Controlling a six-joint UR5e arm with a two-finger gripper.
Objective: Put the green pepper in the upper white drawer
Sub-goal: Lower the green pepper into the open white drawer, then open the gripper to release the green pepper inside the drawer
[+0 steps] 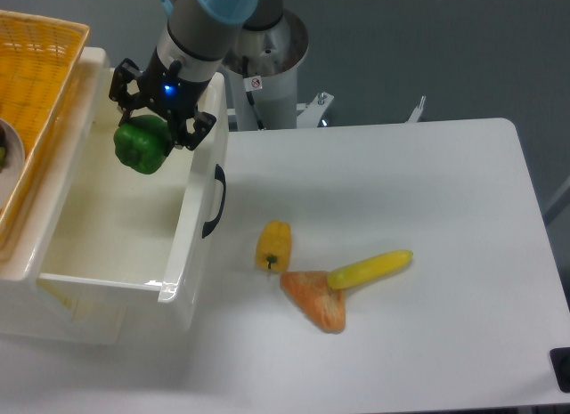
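At the lower centre of the frame, an orange wedge (315,298), a long yellow vegetable (369,268) and a yellow-orange pepper (273,244) are seen on the counter (419,191). Farther, at the upper left, the green pepper (139,144) is clamped just below the end effector (153,118), above the open upper white drawer (191,227).

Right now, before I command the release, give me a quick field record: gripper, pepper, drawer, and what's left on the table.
gripper: shut on the green pepper, above the drawer's open top
green pepper: held off the drawer floor, toward the drawer's back, inside its outline
upper white drawer: pulled open, interior looks empty, black handle facing the table
yellow basket: left of the drawer, on top of the unit
table: yellow-orange pepper, orange wedge-shaped piece, long yellow vegetable lying partly on the wedge
task state: pepper not yet released
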